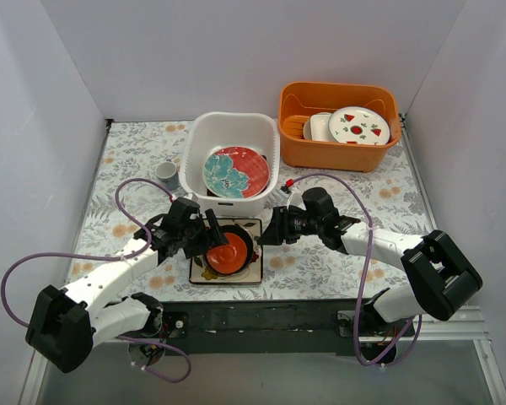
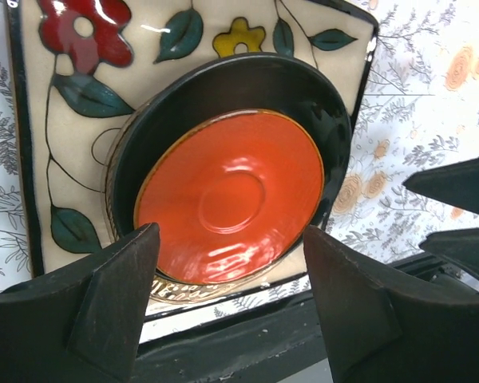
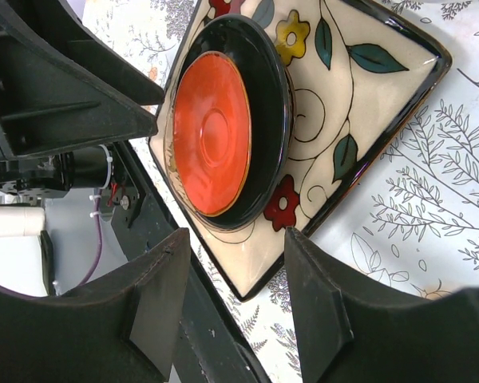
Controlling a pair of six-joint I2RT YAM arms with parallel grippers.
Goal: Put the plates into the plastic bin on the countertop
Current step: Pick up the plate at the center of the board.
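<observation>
Left pincer [image 1: 209, 236] and right pincer [image 1: 268, 229] stand open, empty. Catch the red plate [image 2: 231, 195] by its rim, gently.

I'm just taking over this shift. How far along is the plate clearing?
Done: the teal-and-red plate lies in the plastic bin. In hand: nothing gripped yet; the left hand and right hand, both open, flank the plates stacked on the countertop. Left: the small red plate, the dark plate beneath it and the white square plate at the bottom.
</observation>
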